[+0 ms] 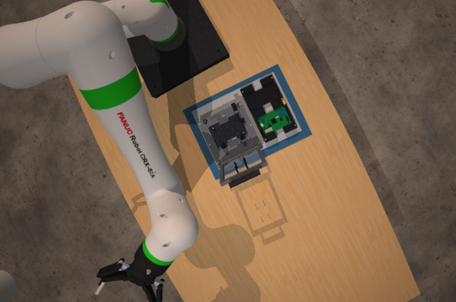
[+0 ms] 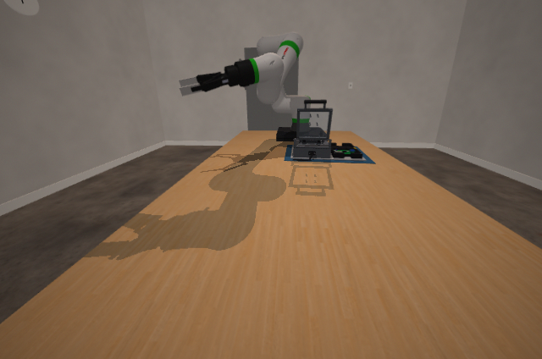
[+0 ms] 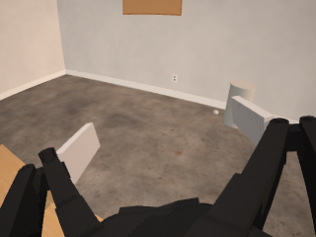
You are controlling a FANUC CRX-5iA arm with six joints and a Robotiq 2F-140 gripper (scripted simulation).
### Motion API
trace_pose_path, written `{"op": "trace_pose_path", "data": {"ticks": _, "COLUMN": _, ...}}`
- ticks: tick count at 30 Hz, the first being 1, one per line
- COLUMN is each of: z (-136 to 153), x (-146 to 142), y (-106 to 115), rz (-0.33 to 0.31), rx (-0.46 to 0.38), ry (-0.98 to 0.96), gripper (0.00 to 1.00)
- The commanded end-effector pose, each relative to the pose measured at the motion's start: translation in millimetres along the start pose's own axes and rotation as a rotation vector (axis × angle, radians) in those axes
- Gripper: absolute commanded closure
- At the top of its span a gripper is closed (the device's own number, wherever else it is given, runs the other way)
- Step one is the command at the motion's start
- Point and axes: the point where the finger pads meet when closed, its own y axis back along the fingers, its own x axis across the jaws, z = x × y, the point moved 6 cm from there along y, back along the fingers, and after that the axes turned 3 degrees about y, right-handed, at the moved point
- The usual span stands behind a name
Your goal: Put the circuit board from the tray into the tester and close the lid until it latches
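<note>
Nothing started yet: jaws spread wide and empty, gripper [image 2: 187, 85] out past the table's [image 2: 350, 258] edge. Next, swing over the tray [image 1: 270, 109] to straddle the circuit board [image 1: 274, 120].

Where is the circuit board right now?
In the top view the circuit board lies in the black tray, in the pocket nearer the raised lid, right of the tester, far from the open tool.

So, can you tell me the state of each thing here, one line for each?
gripper: open, empty, far from the tester
lid: raised, standing upright
tester: open, no board in it
circuit board: lying in a tray pocket
tray: other pocket empty
</note>
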Motion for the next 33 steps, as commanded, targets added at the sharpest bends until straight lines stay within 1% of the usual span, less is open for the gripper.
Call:
{"op": "trace_pose_path", "data": {"ticks": 1, "z": -0.4, "x": 0.1, "y": 0.0, "rz": 0.000, "rx": 0.000, "ry": 0.000, "gripper": 0.00}}
{"op": "trace_pose_path", "data": {"ticks": 18, "z": -0.4, "x": 0.0, "y": 0.1, "rz": 0.000, "rx": 0.000, "ry": 0.000, "gripper": 0.00}}
{"op": "trace_pose_path", "data": {"ticks": 21, "z": -0.7, "x": -0.7, "y": 5.0, "rz": 0.001, "rx": -0.008, "ry": -0.005, "gripper": 0.00}}
{"op": "trace_pose_path", "data": {"ticks": 24, "z": -0.4, "x": -3.4, "y": 23.1, "rz": 0.005, "rx": -0.043, "ry": -0.023, "gripper": 0.00}}
{"op": "trace_pose_path", "data": {"ticks": 27, "z": 2.5, "x": -8.2, "y": 58.3, "rz": 0.011, "rx": -0.114, "ry": -0.053, "gripper": 0.00}}
{"op": "trace_pose_path", "data": {"ticks": 28, "z": 2.5, "x": -8.2, "y": 58.3, "rz": 0.011, "rx": -0.114, "ry": -0.053, "gripper": 0.00}}
{"op": "trace_pose_path", "data": {"ticks": 29, "z": 3.2, "x": -10.4, "y": 73.9, "rz": 0.013, "rx": -0.145, "ry": -0.067, "gripper": 0.00}}
{"op": "trace_pose_path", "data": {"ticks": 30, "z": 3.2, "x": -10.4, "y": 73.9, "rz": 0.013, "rx": -0.145, "ry": -0.067, "gripper": 0.00}}
{"op": "trace_pose_path", "data": {"ticks": 31, "z": 5.9, "x": -13.1, "y": 91.6, "rz": 0.014, "rx": -0.183, "ry": -0.081, "gripper": 0.00}}
{"op": "trace_pose_path", "data": {"ticks": 33, "z": 5.9, "x": -13.1, "y": 91.6, "rz": 0.014, "rx": -0.183, "ry": -0.081, "gripper": 0.00}}
